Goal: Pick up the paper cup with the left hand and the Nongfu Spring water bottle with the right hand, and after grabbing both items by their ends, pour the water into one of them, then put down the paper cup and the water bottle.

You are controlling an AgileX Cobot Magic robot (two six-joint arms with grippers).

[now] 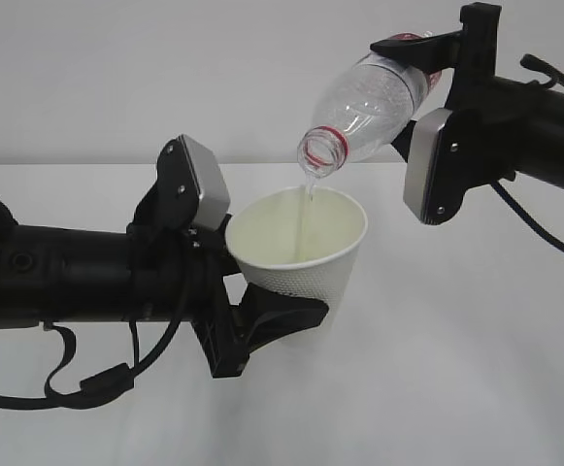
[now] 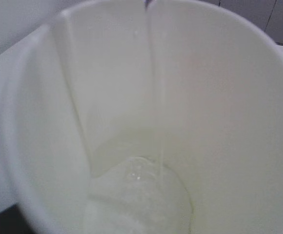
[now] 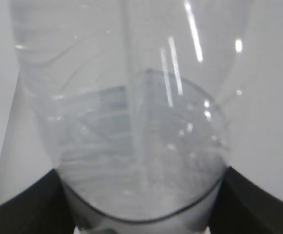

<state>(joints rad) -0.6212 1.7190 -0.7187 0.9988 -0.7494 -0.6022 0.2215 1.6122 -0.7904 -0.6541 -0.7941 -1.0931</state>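
The white paper cup hangs above the table, tilted slightly, with my left gripper shut on its lower wall. Over it, the clear Nongfu Spring water bottle slants mouth-down, its red neck ring just above the cup's rim. My right gripper is shut on the bottle's labelled end. A thin stream of water falls from the mouth into the cup. In the left wrist view the cup's cream inside fills the frame, with a shallow pool of water at the bottom. The right wrist view shows the bottle between black fingers.
A plain white table lies under both arms, and a pale wall stands behind. Black cables hang from the left arm near the table's front. Another cable trails from the right arm.
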